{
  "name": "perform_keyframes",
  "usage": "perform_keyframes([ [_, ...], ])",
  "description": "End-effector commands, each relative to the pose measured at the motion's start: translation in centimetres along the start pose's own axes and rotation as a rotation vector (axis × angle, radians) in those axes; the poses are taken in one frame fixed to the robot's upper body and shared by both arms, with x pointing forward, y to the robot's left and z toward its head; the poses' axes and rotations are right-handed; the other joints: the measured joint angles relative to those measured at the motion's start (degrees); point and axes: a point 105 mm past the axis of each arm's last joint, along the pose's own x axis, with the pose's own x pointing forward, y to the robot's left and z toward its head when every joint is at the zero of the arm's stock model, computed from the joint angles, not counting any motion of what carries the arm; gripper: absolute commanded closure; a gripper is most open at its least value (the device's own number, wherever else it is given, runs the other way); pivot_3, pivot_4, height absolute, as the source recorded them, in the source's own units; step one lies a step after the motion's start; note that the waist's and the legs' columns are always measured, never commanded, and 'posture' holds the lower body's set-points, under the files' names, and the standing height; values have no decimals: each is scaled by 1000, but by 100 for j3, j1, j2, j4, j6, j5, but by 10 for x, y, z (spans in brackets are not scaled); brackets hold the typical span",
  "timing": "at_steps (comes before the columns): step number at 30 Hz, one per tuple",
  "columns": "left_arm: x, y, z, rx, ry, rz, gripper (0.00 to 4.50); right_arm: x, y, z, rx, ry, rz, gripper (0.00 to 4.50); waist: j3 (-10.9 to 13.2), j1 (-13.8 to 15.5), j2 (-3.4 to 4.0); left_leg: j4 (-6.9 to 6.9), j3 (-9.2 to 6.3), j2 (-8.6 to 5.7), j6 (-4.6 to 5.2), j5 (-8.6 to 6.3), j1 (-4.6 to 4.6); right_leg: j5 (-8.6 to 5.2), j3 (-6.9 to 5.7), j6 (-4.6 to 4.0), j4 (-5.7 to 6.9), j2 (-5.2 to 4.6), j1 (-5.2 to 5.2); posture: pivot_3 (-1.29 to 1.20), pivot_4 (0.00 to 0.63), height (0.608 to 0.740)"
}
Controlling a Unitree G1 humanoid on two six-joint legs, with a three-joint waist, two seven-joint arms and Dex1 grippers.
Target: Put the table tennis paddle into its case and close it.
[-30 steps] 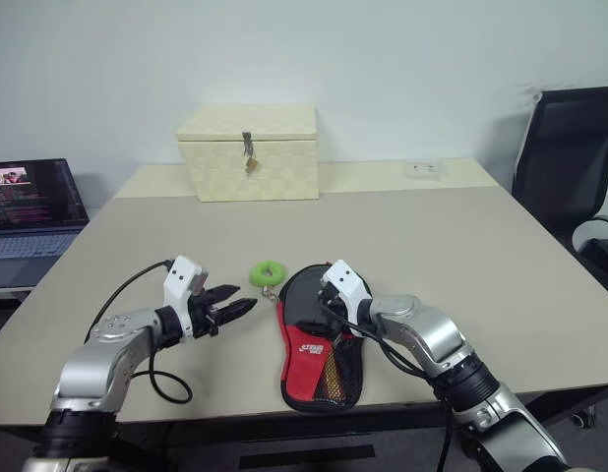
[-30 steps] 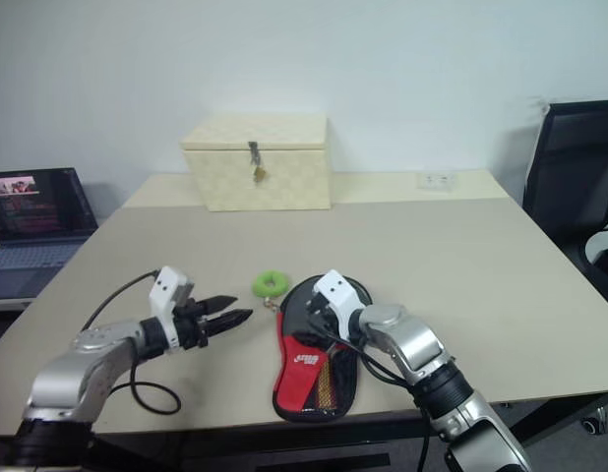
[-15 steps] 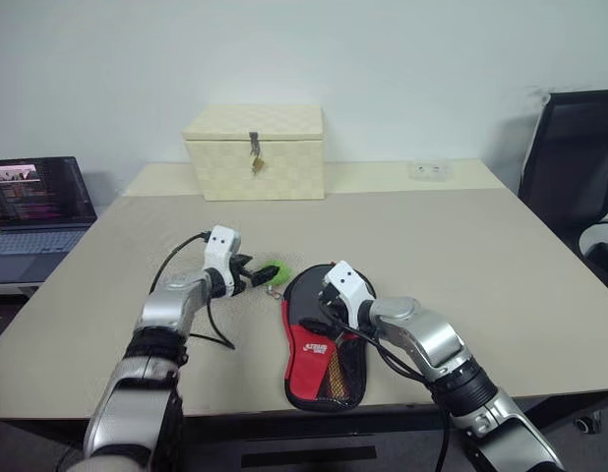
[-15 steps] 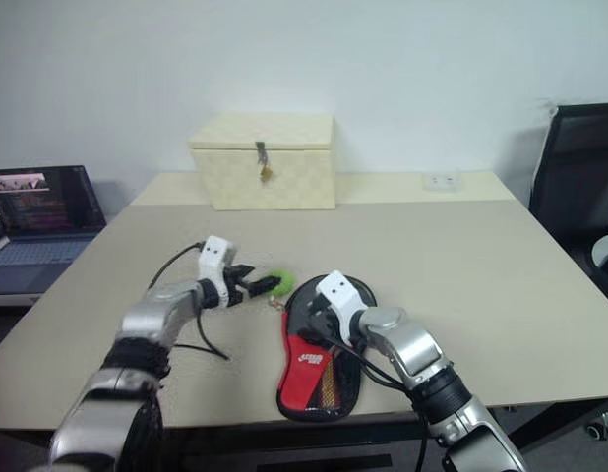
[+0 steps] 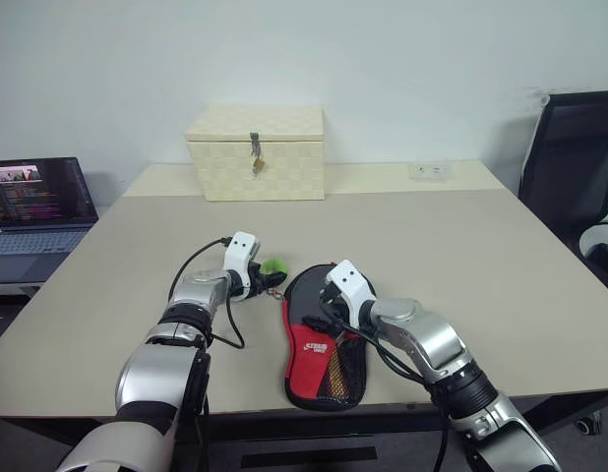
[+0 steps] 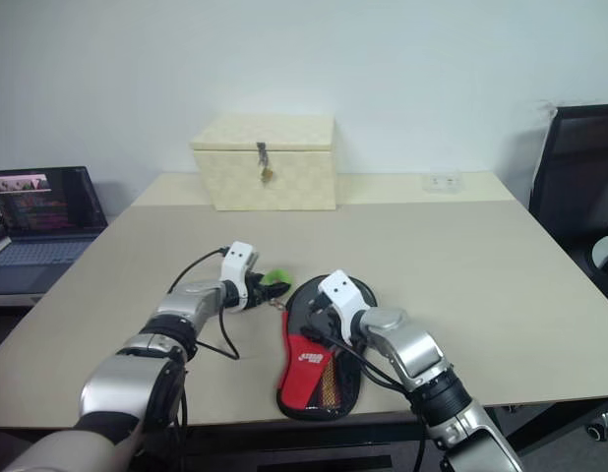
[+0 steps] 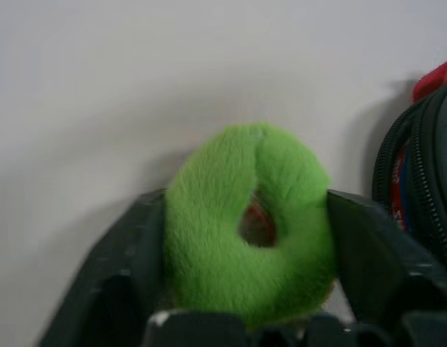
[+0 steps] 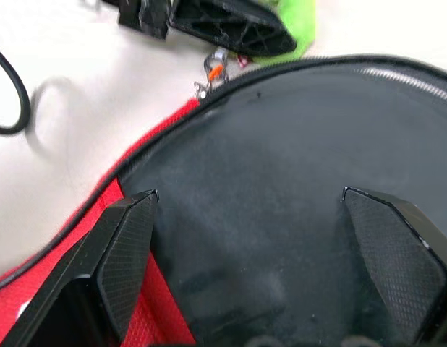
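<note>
Table point(image 5: 461, 236) far half bare behind case point(image 5: 322, 354) except for cream box

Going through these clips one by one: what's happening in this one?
A two-armed robot is working on a paddle case lying on the table. The left gripper has its jaws on either side of a fluffy green ring beside the case's top edge. The right gripper, jaws wide open, rests over the case's black upper part.
</note>
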Motion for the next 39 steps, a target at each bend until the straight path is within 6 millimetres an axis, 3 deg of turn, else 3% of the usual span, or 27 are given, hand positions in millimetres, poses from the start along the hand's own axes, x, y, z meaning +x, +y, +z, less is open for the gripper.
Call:
perform_keyframes([
  [1,2,-2,0,4,10,-1,2373,-3,2,22,-37,-67,16,0,0,-1,0,0,0,0,0,0,0,0,0,0,0,0,0,0,150,740],
  [7,1,3,-1,11,10,34,4344,7,-1,-7,-34,51,15,0,-2,-21,-2,4,3,0,0,0,7,0,2,-1,8,2,1,0,150,740],
  [14,12,-2,36,209,-31,141,4387,5,2,-42,-31,173,39,0,-11,-18,-14,20,-1,-1,0,1,16,-7,1,29,11,12,14,0,150,740],
  [21,28,-38,95,482,-124,195,4388,-7,21,-69,-58,255,95,0,-15,17,-21,31,-3,-10,-1,-1,2,-5,0,37,0,7,16,0,150,740],
  [24,35,-58,108,622,-143,182,4388,-13,28,-82,-73,288,108,0,-16,16,-20,28,0,-24,-1,-2,4,-5,2,38,-2,7,16,0,150,740],
  [28,46,-88,116,771,-170,139,4388,-19,36,-93,-84,317,117,0,-19,17,-23,26,1,-27,-1,-2,7,-6,4,40,-1,8,17,0,150,740],
  [34,57,-125,118,967,-203,76,4389,-23,40,-96,-88,322,119,0,-23,37,-27,27,-2,-39,-1,-2,7,-9,4,44,-3,0,20,0,150,740],
  [39,61,-141,113,1079,-200,33,4389,-22,40,-95,-87,322,112,0,-24,62,-27,27,-4,-49,-1,-2,7,-11,4,49,-2,-8,21,0,150,740],
])
